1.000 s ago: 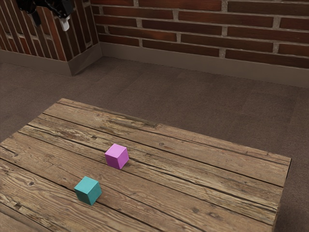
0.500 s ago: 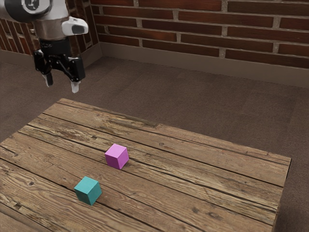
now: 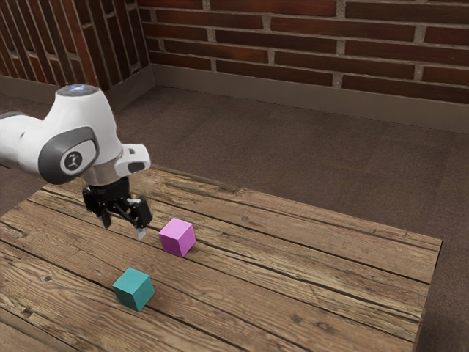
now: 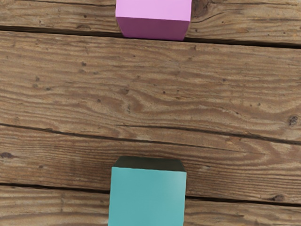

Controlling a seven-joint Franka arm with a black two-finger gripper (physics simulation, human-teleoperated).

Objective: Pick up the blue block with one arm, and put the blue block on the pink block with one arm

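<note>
Exterior side-high — wrist seemingly overhead; table shared.

Weathered wood under smooth, matt blocks

The table is rough, weathered wooden planks with strong grain, knots and dark seams, matt all over. The blue block and the pink block have smooth, matt, evenly coloured faces, plastic by the look. The arm wears a smooth white shell with a slight sheen and a grey joint cap; its gripper is matt black. On the far side, the wall is rough red brick with grey mortar, and the floor is dull, grainy brown.
</note>
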